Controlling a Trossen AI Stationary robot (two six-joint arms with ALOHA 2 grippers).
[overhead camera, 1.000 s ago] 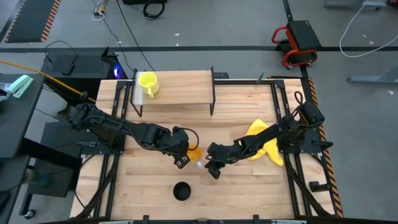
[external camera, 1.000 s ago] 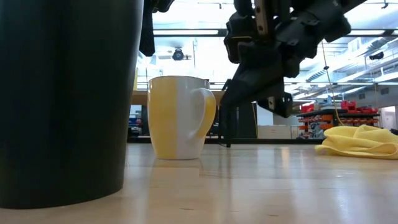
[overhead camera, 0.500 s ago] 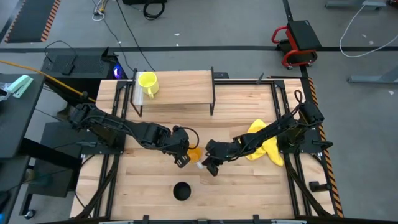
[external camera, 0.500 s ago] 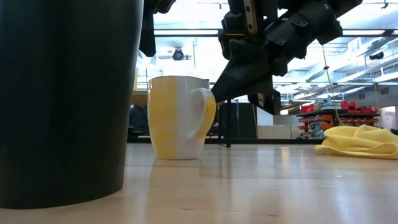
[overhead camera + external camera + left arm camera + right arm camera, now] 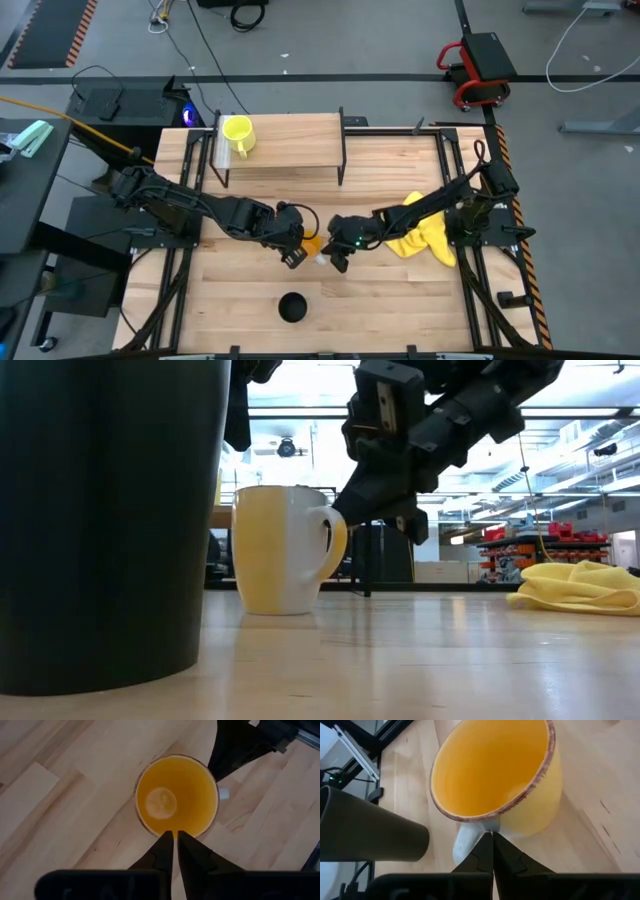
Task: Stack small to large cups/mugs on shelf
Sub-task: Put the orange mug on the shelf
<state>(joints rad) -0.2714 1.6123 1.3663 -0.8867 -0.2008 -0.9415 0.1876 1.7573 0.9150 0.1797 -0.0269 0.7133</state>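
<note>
The orange mug point(image 5: 312, 245) stands upright on the tabletop, and its pale handle point(image 5: 335, 540) points toward the table's near-right. My left gripper point(image 5: 299, 250) hovers shut above the mug's rim point(image 5: 175, 831); the low view shows it clear of the mug. My right gripper point(image 5: 331, 256) is shut, with its tips at the handle. The taller black cup point(image 5: 291, 306) stands near the table's near edge. The yellow mug point(image 5: 238, 133) sits on the left end of the shelf point(image 5: 290, 142). My right gripper meets the orange mug with its shut fingertips point(image 5: 492, 842) at the top of the pale handle point(image 5: 466, 840), where it joins the mug's wall. The fingers come from the table's right, slanting downward. The mug stands upright with its base on the table.
A crumpled yellow cloth point(image 5: 424, 230) lies under my right arm near the table's right edge. The black cup point(image 5: 110, 510) stands close in front of the low camera. Bare wood lies between the mug and the shelf's legs point(image 5: 341, 170).
My right gripper has moved toward the table's left and far edge, reaching the orange mug's handle. The mug has shifted a little to the left and turned slightly, its handle swinging around. My left gripper has kept still above the mug.
</note>
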